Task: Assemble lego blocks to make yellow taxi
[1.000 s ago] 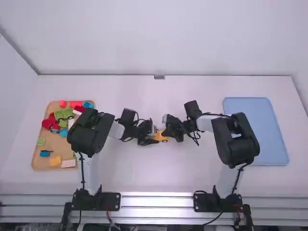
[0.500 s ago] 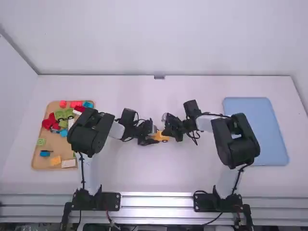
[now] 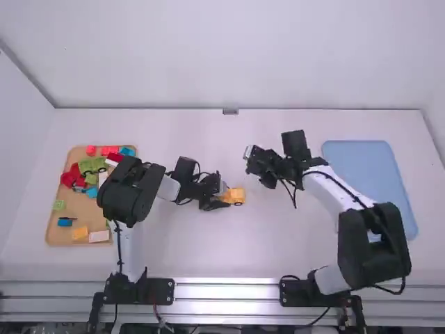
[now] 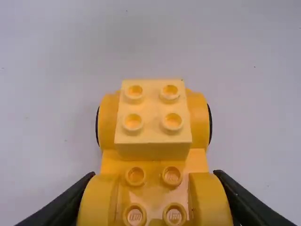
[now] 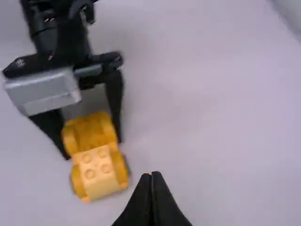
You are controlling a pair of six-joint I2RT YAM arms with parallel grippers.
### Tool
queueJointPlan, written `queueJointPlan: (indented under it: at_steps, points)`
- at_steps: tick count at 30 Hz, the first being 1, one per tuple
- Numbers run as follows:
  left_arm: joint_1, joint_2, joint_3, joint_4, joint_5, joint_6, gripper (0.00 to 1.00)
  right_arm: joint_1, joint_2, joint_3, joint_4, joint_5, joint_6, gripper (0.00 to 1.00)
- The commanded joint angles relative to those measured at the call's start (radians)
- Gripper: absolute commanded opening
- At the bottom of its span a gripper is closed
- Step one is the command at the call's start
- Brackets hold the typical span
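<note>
My left gripper is shut on the yellow car base near the table's middle. In the left wrist view the gripper has one finger on each side of the car base, by two rounded fenders. A lighter yellow two-by-two brick sits on its far end between wheels; bare studs show in front of it. My right gripper hangs up and to the right of the car. In the right wrist view the right gripper is shut and empty.
A tan tray at the left holds red, green, blue, white and yellow blocks, partly behind the left arm. A blue tray lies at the right, partly covered by the right arm.
The right gripper has moved from the car up the picture and to the right, and its arm has swung right. The left arm and the car have stayed in place.
</note>
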Motion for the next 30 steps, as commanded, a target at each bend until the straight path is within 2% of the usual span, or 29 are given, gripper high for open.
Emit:
queueJointPlan:
  at_steps: [1,5,6,8,10,11,13,16,18,20,26,30]
  points:
    - [-0.003,0.041,-0.026,-0.037,-0.126,-0.004,0.38,0.033,-0.009,-0.063,0.042,0.162,0.109,0.02]
    - [-0.004,0.041,-0.026,-0.037,-0.126,-0.004,0.39,0.046,-0.01,-0.117,0.13,0.174,0.162,0.24]
    - [-0.004,0.041,-0.027,-0.038,-0.126,-0.004,0.39,0.043,-0.01,-0.131,0.162,0.172,0.183,0.37]
    - [-0.003,0.041,-0.026,-0.04,-0.126,-0.004,0.4,0.035,-0.01,-0.135,0.175,0.171,0.204,0.43]
    - [-0.004,0.041,-0.028,-0.039,-0.126,-0.004,0.43,0.023,-0.01,-0.135,0.173,0.163,0.204,0.74]
    - [-0.004,0.041,-0.029,-0.039,-0.126,-0.004,0.47,0.016,-0.01,-0.136,0.174,0.164,0.204,0.98]
    - [-0.003,0.041,-0.03,-0.039,-0.126,-0.004,0.53,0.01,-0.01,-0.135,0.171,0.164,0.204,0.98]
    - [-0.003,0.04,-0.031,-0.04,-0.126,-0.005,0.88,0.007,-0.01,-0.135,0.175,0.159,0.204,0.99]
    - [-0.003,0.03,-0.031,-0.05,-0.127,-0.004,0.99,0.006,-0.01,-0.135,0.177,0.163,0.204,0.98]
    - [-0.002,0.009,-0.031,-0.071,-0.13,-0.004,0.99,0.005,-0.01,-0.135,0.177,0.164,0.203,0.99]
    - [0.032,-0.181,-0.015,-0.294,-0.261,-0.004,0.99,0.006,-0.01,-0.135,0.18,0.164,0.204,0.99]
    - [0.062,-0.408,0.018,-0.57,-0.377,-0.004,0.99,0.005,-0.01,-0.135,0.204,0.163,0.204,0.98]
